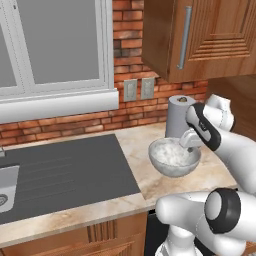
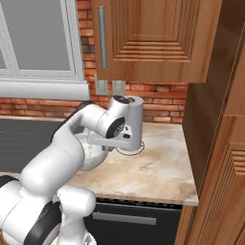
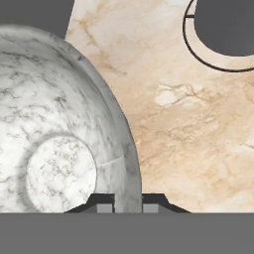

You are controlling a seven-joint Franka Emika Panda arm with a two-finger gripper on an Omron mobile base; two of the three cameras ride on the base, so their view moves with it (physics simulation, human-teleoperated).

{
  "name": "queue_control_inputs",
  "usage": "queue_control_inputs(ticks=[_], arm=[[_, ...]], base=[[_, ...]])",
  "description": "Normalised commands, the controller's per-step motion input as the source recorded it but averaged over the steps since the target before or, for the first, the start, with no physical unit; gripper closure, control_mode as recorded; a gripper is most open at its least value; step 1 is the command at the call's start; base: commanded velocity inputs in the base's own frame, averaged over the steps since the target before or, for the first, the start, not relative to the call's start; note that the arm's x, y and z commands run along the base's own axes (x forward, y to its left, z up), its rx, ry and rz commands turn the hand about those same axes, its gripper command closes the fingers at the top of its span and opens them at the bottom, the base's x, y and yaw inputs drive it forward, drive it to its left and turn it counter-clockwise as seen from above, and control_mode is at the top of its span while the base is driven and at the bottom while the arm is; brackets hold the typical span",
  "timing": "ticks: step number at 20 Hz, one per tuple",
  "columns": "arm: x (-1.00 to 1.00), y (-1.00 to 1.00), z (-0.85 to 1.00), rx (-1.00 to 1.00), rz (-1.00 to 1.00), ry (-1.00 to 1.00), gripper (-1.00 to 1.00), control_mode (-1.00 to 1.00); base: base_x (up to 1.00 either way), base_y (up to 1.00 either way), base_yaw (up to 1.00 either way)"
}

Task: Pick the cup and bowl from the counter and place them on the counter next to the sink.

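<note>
The bowl (image 1: 172,159), wide, round and mottled grey-white, is over the counter (image 1: 142,185) between the sink (image 1: 65,170) and a paper towel roll. My gripper (image 1: 188,144) is shut on its right rim. In the hand view the bowl (image 3: 59,149) sits at the left and my gripper (image 3: 128,206) straddles its rim, one fingertip inside and one outside. From the right base view the bowl (image 2: 94,153) shows partly behind my arm, with the gripper (image 2: 110,143) at its edge. Whether the bowl touches the counter I cannot tell. The cup is out of view.
The tall grey-white paper towel roll (image 1: 178,117) stands just behind the bowl on a ring base (image 3: 223,30). The sink's ribbed drainboard lies left, with the basin (image 1: 6,192) at the far left. A wooden cabinet wall (image 2: 215,143) bounds the counter on the right.
</note>
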Motion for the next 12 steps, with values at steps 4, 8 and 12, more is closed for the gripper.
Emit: queue_control_inputs(ticks=[4,8,12], arm=[[0.00,-0.41,-0.01,0.00,-0.12,0.00,1.00,-1.00],[0.00,-0.34,0.00,0.00,-0.10,0.00,1.00,-1.00],[0.04,-0.23,0.00,0.00,-0.09,0.00,1.00,-1.00]], base=[[0.00,0.00,0.00],[0.00,0.00,0.00],[0.00,0.00,0.00]])
